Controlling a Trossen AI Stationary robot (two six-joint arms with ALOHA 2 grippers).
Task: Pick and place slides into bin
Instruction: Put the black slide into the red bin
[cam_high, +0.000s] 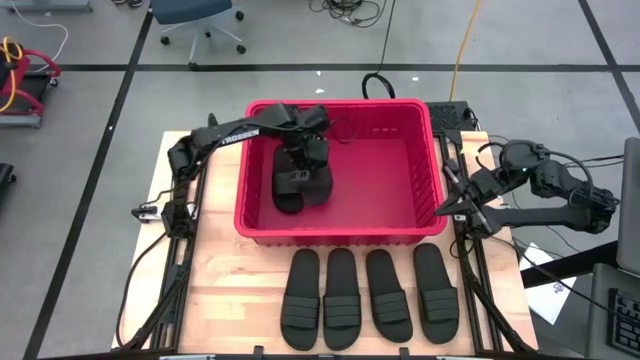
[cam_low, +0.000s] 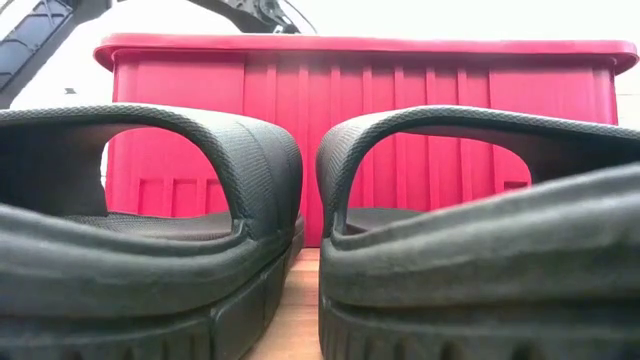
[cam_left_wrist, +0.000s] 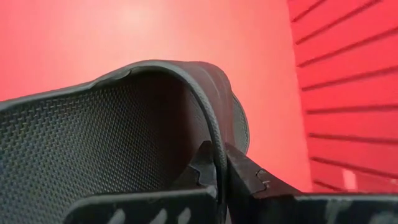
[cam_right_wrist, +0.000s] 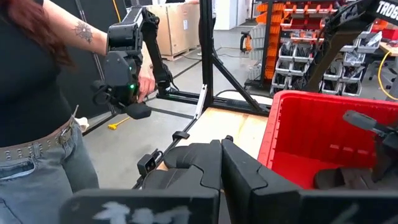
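The red bin (cam_high: 420, 170) stands at the middle of the table. My left gripper (cam_high: 300, 158) reaches into its left half from the far left and is shut on a black slide (cam_high: 298, 185), low inside the bin. In the left wrist view the slide's ribbed strap (cam_left_wrist: 124, 124) fills the picture against the bin's red floor. Several more black slides (cam_high: 341, 298) lie soles down in a row on the table before the bin; two show close in the low view (cam_low: 150, 250). My right gripper (cam_high: 452, 208) waits shut and empty beside the bin's right wall. My left gripper pinches the edge of the slide's strap (cam_left_wrist: 216, 146) between its two fingers, one finger under the strap's arch and one outside. The fingers come from above, pointing down into the bin. Whether the sole rests on the bin's floor, I cannot tell.
The bin's right half (cam_high: 390, 160) is bare red floor. Its front wall (cam_low: 400, 130) stands just behind the row of slides. Bare wood (cam_high: 220, 290) lies at the table's near left. A person (cam_right_wrist: 37, 93) stands in the room beyond the table's near side.
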